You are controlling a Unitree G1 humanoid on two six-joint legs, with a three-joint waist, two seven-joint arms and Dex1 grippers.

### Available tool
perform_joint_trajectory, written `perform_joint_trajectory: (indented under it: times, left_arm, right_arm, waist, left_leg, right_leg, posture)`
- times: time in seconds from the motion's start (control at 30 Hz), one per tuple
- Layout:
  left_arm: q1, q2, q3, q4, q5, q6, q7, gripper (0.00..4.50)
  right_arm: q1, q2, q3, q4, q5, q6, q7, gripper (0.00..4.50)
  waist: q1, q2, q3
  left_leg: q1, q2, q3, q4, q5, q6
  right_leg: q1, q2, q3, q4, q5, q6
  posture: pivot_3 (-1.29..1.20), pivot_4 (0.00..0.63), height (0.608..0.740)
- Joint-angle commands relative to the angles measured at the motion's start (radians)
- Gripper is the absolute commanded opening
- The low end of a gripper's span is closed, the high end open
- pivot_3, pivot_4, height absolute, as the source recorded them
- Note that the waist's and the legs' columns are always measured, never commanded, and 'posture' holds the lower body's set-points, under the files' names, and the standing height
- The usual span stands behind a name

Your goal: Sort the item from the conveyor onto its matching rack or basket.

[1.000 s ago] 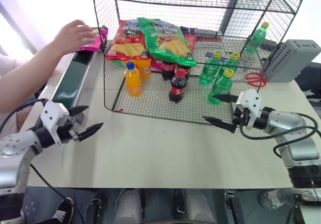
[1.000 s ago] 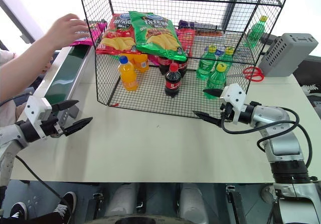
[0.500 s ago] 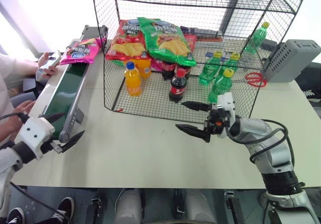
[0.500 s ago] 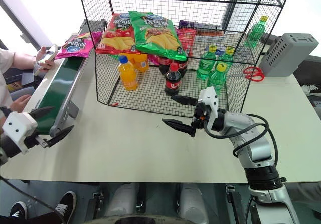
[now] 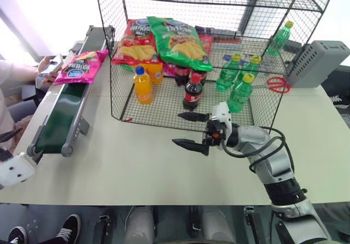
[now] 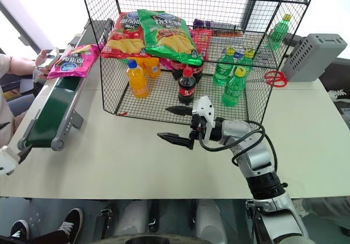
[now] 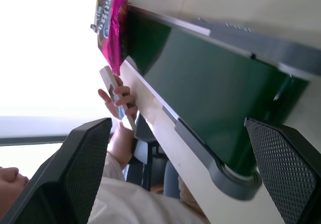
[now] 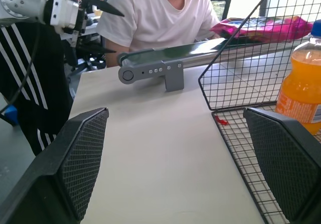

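The item, a pink crisp bag (image 5: 81, 67) with a blue logo, lies on the far end of the conveyor (image 5: 57, 121), a dark-green belt along the table's left edge. The black wire rack (image 5: 164, 111) stands at the middle of the table. My right gripper (image 5: 178, 128) is open, level, pointing left just in front of the rack, empty. My left gripper (image 7: 178, 126) is open and empty, off the table's near-left corner, looking along the belt (image 7: 210, 83) toward the bag (image 7: 108, 23). The right wrist view shows that left gripper (image 8: 103, 3) beyond the conveyor's near roller (image 8: 128, 74).
Inside the rack lie a red bag (image 5: 134, 44) and a green bag (image 5: 180, 39), with orange (image 5: 143, 85), cola (image 5: 192, 92) and green bottles (image 5: 240, 93). A grey box (image 5: 317, 63) and red scissors (image 5: 279, 84) sit at the right. A person's hand (image 5: 49, 69) holds a phone beside the belt.
The person let go of the pink bag on the belt and drew the hand back; the bag rode nearer. My right gripper swung left; my left gripper moved out left and rolled.
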State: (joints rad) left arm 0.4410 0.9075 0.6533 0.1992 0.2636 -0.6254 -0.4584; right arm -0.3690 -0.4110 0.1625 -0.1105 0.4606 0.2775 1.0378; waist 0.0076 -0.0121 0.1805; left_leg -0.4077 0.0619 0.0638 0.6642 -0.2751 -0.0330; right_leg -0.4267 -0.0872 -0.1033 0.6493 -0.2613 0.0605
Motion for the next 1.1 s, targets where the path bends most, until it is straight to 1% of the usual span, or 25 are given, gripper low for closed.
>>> perform_joint_trajectory:
  times: [0.03,0.23,0.37,0.43,0.67,1.1]
  left_arm:
    - [-0.004,0.031,0.022,0.017,0.015,-0.032,0.048,4.5]
    - [-0.018,0.05,-0.004,0.034,0.039,-0.039,0.079,4.5]
    - [-0.035,0.057,-0.023,0.048,0.023,-0.038,0.078,4.5]
    - [-0.038,0.066,-0.03,0.056,0.037,-0.045,0.087,4.5]
    - [-0.048,0.072,-0.049,0.058,0.034,-0.043,0.091,4.5]
    - [-0.079,0.076,-0.089,0.054,0.035,-0.028,0.097,4.5]
  right_arm:
    - [-0.018,0.011,-0.01,-0.005,0.004,-0.021,0.009,4.48]
    - [-0.017,0.007,-0.015,-0.011,0.005,-0.021,0.014,4.48]
    - [-0.021,0.01,-0.038,-0.04,0.052,0.013,0.015,4.48]
    - [-0.024,0.014,-0.049,-0.046,0.077,0.039,0.008,4.48]
    - [-0.027,-0.002,-0.043,-0.03,0.046,0.018,0.001,4.48]
    - [-0.044,0.004,-0.049,-0.026,0.055,0.037,-0.013,4.48]
  waist:
    - [0.002,0.0,0.0]
    - [0.0,0.0,0.0]
    - [-0.003,0.0,0.0]
    - [-0.005,0.0,0.0]
    - [-0.007,0.0,0.0]
    - [-0.021,0.0,0.0]
  left_leg:
    - [0.0,0.0,0.0,0.0,0.0,0.0]
    - [0.0,0.001,0.0,0.0,0.0,0.0]
    - [0.0,0.001,0.001,0.0,0.0,0.0]
    - [0.0,0.001,0.001,0.0,0.0,0.0]
    - [0.0,0.002,0.001,0.0,0.0,0.0]
    - [0.0,0.002,0.001,0.0,0.0,0.0]
  right_leg:
    - [0.0,0.0,0.0,0.0,0.0,0.0]
    - [0.0,0.001,0.0,0.0,0.0,0.0]
    - [0.0,0.001,0.0,0.0,0.0,0.0]
    - [0.0,0.001,0.0,0.001,0.0,-0.001]
    - [0.0,0.002,0.0,0.001,0.001,-0.001]
    - [0.0,0.002,0.0,0.002,0.001,-0.001]
  posture:
    - [0.0,0.15,0.74]
    - [0.0,0.15,0.74]
    - [0.0,0.15,0.74]
    - [0.0,0.15,0.74]
    - [0.0,0.15,0.74]
    - [0.0,0.15,0.74]
